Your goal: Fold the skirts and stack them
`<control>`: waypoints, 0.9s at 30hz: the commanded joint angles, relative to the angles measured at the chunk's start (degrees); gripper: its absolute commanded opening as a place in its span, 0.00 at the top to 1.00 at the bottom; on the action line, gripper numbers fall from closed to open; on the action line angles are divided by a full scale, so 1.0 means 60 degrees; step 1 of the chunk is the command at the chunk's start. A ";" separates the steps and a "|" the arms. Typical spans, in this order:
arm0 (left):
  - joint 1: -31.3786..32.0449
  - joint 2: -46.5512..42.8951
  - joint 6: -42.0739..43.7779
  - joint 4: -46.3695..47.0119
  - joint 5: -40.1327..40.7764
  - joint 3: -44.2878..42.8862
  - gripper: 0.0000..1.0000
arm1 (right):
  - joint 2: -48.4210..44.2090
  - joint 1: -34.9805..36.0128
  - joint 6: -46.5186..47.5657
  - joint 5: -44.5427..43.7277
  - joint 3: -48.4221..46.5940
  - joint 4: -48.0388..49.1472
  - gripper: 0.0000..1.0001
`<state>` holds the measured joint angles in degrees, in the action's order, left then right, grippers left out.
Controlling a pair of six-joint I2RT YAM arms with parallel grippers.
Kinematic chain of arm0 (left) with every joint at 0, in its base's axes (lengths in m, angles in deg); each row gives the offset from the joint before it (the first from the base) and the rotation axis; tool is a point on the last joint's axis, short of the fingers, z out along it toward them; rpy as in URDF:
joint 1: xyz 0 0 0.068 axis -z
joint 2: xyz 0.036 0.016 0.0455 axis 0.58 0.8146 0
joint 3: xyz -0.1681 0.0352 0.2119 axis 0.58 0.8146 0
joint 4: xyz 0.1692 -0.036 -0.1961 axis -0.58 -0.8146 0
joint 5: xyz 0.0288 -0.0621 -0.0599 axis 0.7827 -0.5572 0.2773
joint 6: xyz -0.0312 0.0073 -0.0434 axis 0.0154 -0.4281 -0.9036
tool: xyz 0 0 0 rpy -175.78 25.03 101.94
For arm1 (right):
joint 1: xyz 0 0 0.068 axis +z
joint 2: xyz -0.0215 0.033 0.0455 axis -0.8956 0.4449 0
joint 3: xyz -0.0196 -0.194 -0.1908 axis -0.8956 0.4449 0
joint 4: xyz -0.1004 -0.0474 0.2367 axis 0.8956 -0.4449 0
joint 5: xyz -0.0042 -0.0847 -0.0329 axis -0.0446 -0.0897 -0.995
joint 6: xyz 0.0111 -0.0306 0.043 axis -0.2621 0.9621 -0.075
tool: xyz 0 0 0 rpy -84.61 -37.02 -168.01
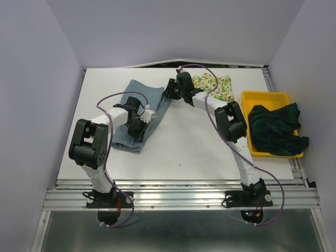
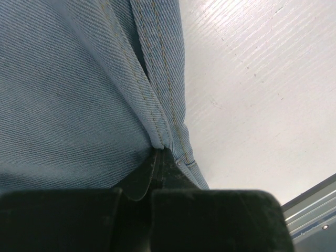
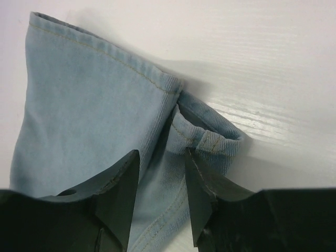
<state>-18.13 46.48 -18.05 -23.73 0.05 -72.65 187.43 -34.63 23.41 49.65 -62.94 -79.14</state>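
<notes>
1. Left gripper [image 2: 159,157]: two black fingers [image 2: 137,181] pressed together, pinching the double-stitched edge of the plain light blue-grey twill skirt [image 2: 68,100]. The seam runs up and away from the tips; the cloth spreads to one side of them and the white wood-grain table [image 2: 262,94] shows on the other.
2. Right gripper [image 3: 160,197]: two black fingers [image 3: 122,194] partly open, closed on nothing. Skirt cloth lies in the gap between them. Whether the tips touch it cannot be told.
3. Blue-grey skirt, condition: doubled into a long narrow strip, flat on the table, hems stitched in tan thread. At the right gripper's end one hemmed corner lies smooth, and beside it a small stitched tab of cloth is bunched and curled up.
4. Blue-grey skirt, location: well left of the rigid yellow plastic tray [image 1: 265,96], running from far to near. The right gripper is at its far right corner, the end towards the tray; the left gripper is lower down on its tray-side edge.
5. White-yellow skirt with lemon and green leaf print [image 1: 216,86]: a small flat piece, just beyond and left of the tray's far left corner, partly behind the right arm.
6. Dark green-navy plaid skirt [image 1: 275,128]: crumpled inside the tray, one fold hanging over its right rim.
</notes>
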 commanded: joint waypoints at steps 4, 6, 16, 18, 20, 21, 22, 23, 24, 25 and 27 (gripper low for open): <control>0.0087 0.0068 0.0223 -0.0895 0.0475 0.0179 1.00 | 0.0086 -0.0034 0.0648 -0.2054 -0.0790 -0.0170 0.75; 0.0072 0.0053 0.0223 -0.0910 0.0490 0.0193 1.00 | 0.0072 -0.0122 0.0636 -0.2119 -0.0717 -0.0259 0.81; 0.0072 0.0112 0.0223 -0.0895 0.0490 0.0178 1.00 | -0.0324 -0.0342 -0.0770 0.0838 -0.0672 0.0824 0.69; 0.0072 0.0097 0.0209 -0.0895 0.0490 0.0179 1.00 | -0.0207 -0.0342 -0.0858 0.0957 -0.0877 0.0840 0.66; 0.0072 0.0112 0.0209 -0.0880 0.0504 0.0193 1.00 | -0.0061 -0.0342 -0.0976 0.0958 -0.1067 0.0825 0.65; 0.0072 0.0112 0.0194 -0.0880 0.0504 0.0179 1.00 | -0.0060 -0.0342 -0.1020 0.0943 -0.1097 0.0825 0.65; 0.0072 0.0112 0.0194 -0.0880 0.0504 0.0193 1.00 | 0.0041 -0.0342 -0.1136 0.0943 -0.1112 0.0810 0.64; 0.0072 0.0097 0.0208 -0.0880 0.0504 0.0193 1.00 | 0.0071 -0.0342 -0.1195 0.0928 -0.1069 0.0824 0.64; 0.0072 0.0097 0.0209 -0.0866 0.0504 0.0179 1.00 | 0.0115 -0.0342 -0.1210 0.0972 -0.1025 0.0868 0.64; 0.0072 0.0097 0.0209 -0.0851 0.0519 0.0193 1.00 | 0.0173 -0.0255 -0.1225 0.1001 -0.0995 0.0883 0.64; 0.0072 0.0097 0.0209 -0.0851 0.0504 0.0179 1.00 | 0.0232 -0.0255 -0.1254 0.1045 -0.0981 0.0898 0.64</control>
<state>-17.91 46.39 -18.03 -23.73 0.42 -72.65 187.43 -36.73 17.32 54.59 -66.56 -76.87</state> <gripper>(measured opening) 0.018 0.362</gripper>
